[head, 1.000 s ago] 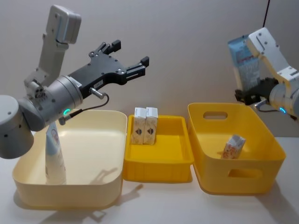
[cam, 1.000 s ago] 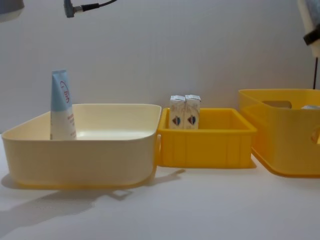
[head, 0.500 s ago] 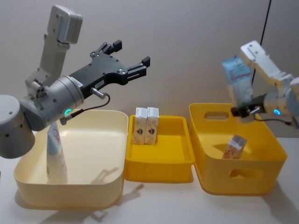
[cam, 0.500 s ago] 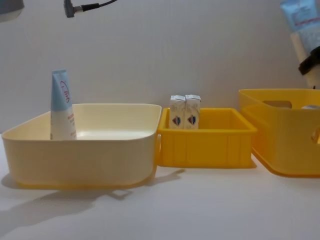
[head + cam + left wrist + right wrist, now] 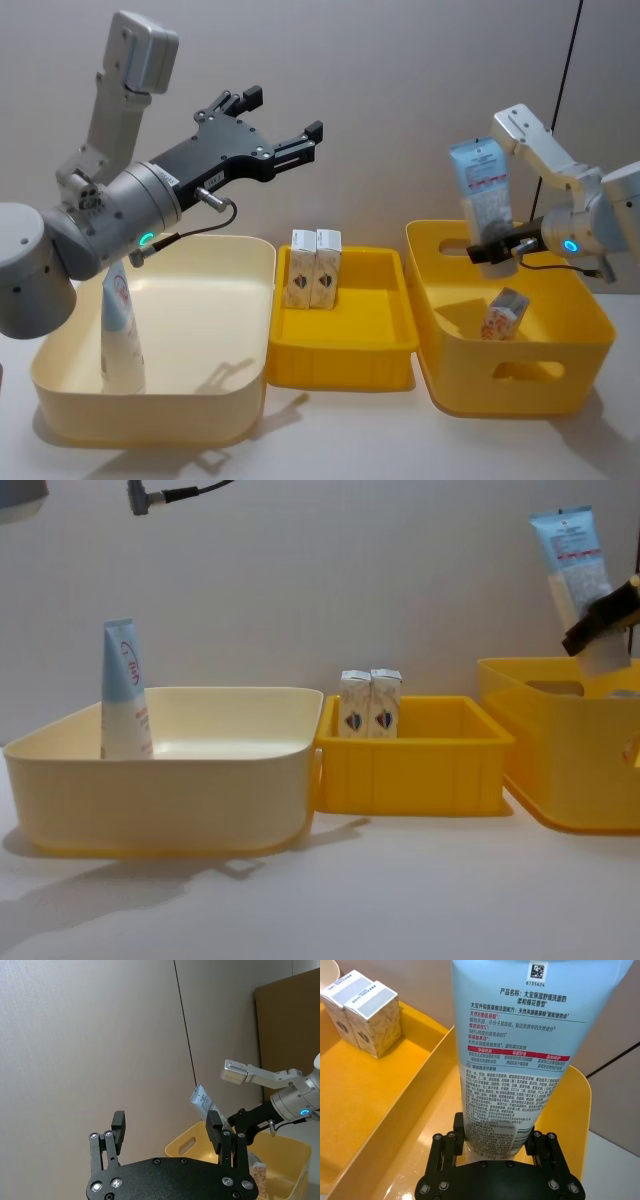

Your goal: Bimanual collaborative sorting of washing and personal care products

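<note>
My right gripper (image 5: 497, 251) is shut on the lower end of a light-blue and white tube with a red band. It holds the tube upright over the back left part of the large yellow bin (image 5: 560, 385). The right wrist view shows the tube (image 5: 520, 1035) clamped between the fingers (image 5: 457, 1127). My left gripper (image 5: 282, 113) hangs open and empty high above the cream bin (image 5: 150, 415). A blue-white tube (image 5: 120, 320) stands in that bin. Two cream cartons (image 5: 312, 266) stand in the small yellow tray (image 5: 340, 360). Another carton (image 5: 502, 313) lies in the large bin.
The three containers stand side by side on a white table (image 5: 400, 890), with a plain wall close behind. A black cable (image 5: 570, 50) runs down the wall at the right. Open table lies in front of the containers.
My right gripper has carried the tube leftward and down, from the far right edge to above the large yellow bin. The left arm has stayed still.
</note>
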Controlling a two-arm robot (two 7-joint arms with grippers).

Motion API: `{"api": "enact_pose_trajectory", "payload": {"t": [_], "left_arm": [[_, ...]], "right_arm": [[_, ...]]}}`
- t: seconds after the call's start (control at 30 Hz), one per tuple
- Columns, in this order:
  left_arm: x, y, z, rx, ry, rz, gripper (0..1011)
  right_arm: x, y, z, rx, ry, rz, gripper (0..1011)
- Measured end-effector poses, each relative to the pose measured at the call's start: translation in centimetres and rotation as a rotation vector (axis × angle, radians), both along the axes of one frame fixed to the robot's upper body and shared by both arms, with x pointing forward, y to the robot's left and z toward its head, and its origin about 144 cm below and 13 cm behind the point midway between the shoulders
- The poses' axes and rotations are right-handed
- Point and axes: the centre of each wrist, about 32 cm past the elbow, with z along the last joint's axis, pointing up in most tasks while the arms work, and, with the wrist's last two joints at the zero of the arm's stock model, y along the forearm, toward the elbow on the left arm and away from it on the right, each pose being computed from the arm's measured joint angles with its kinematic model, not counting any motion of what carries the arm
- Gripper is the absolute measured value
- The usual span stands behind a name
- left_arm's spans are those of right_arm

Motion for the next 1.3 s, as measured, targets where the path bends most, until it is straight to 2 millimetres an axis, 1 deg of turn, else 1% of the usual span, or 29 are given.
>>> {"api": "enact_pose_trajectory", "payload": {"t": [0.07, 0.1, 0.13, 0.27, 0.33, 0.4, 0.43, 0.47, 1.3], "left_arm": [[0.00, -0.01, 0.00, 0.000, 0.000, 0.000, 1002], [0.00, -0.01, 0.00, 0.000, 0.000, 0.000, 1002], [0.00, -0.01, 0.00, 0.000, 0.000, 0.000, 1002], [0.00, -0.01, 0.00, 0.000, 0.000, 0.000, 1002], [0.00, 0.00, 0.00, 0.000, 0.000, 0.000, 1002], [0.00, -0.01, 0.00, 0.000, 0.000, 0.000, 1002], [0.00, 0.00, 0.00, 0.000, 0.000, 0.000, 1003], [0.00, -0.01, 0.00, 0.000, 0.000, 0.000, 1002], [0.00, -0.01, 0.00, 0.000, 0.000, 0.000, 1002]], "right_arm": [[0.10, 0.11, -0.08, 0.008, -0.004, 0.006, 680], [0.16, 0.19, -0.09, 0.012, -0.007, 0.010, 680], [0.18, 0.22, -0.12, 0.014, -0.007, 0.011, 738], [0.29, 0.34, -0.20, 0.024, -0.011, 0.018, 839], [0.34, 0.39, -0.24, 0.028, -0.012, 0.020, 911], [0.37, 0.42, -0.26, 0.030, -0.013, 0.022, 944], [0.39, 0.43, -0.31, 0.033, -0.013, 0.023, 986], [0.41, 0.45, -0.33, 0.034, -0.013, 0.023, 996], [0.56, 0.62, -0.45, 0.047, -0.019, 0.032, 1001]]}}
